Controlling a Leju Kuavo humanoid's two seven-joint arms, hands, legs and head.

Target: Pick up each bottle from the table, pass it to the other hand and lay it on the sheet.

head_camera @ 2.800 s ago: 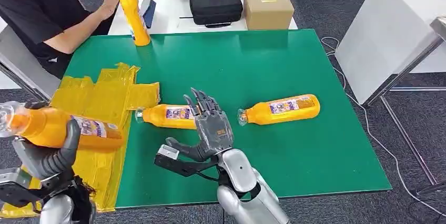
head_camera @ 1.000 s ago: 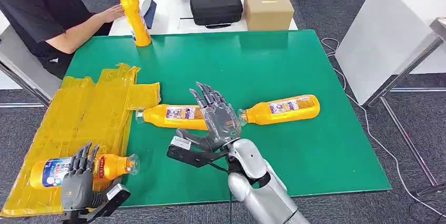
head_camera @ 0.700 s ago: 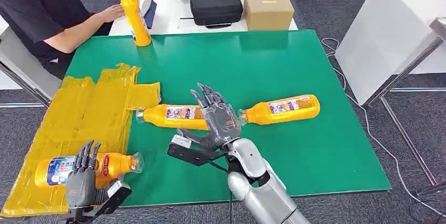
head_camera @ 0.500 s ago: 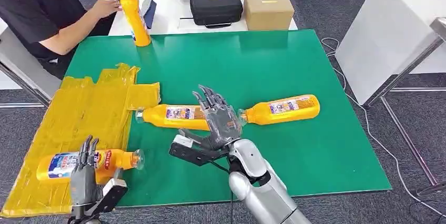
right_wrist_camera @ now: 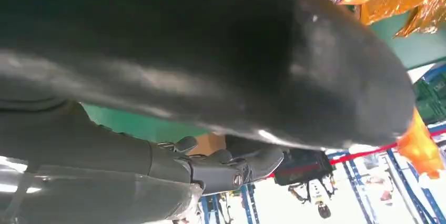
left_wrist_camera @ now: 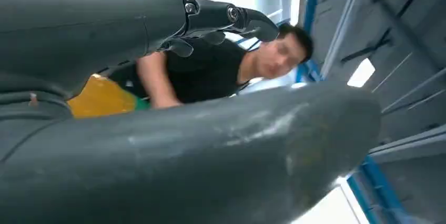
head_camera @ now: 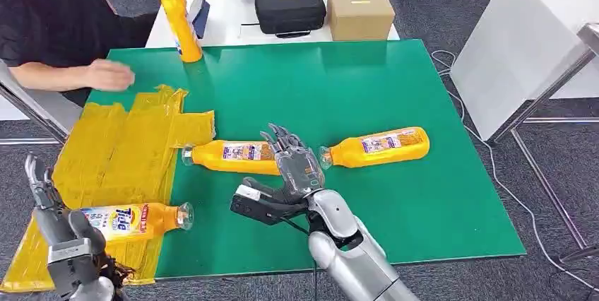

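Note:
An orange bottle (head_camera: 134, 220) lies on the yellow sheet (head_camera: 116, 152) near its front edge, cap end over the green. My left hand (head_camera: 53, 220) is raised just left of it, fingers apart, holding nothing. Two more orange bottles lie on the green table: one (head_camera: 229, 156) beside the sheet, one (head_camera: 378, 147) further right. My right hand (head_camera: 293, 167) hovers open between them, fingers spread near the middle bottle's base. A fourth bottle (head_camera: 178, 18) stands upright at the table's far left edge.
A person in black sits at the far left, one hand (head_camera: 109, 75) reaching over the green table (head_camera: 395, 82) near the sheet's far end. A black case (head_camera: 289, 6), a cardboard box (head_camera: 360, 10) and a tablet (head_camera: 199, 6) sit on the white table behind.
My left hand laid its bottle on the sheet, let go and drew back to the left. The person's hand left the upright bottle and came down towards the sheet. My right hand barely moved.

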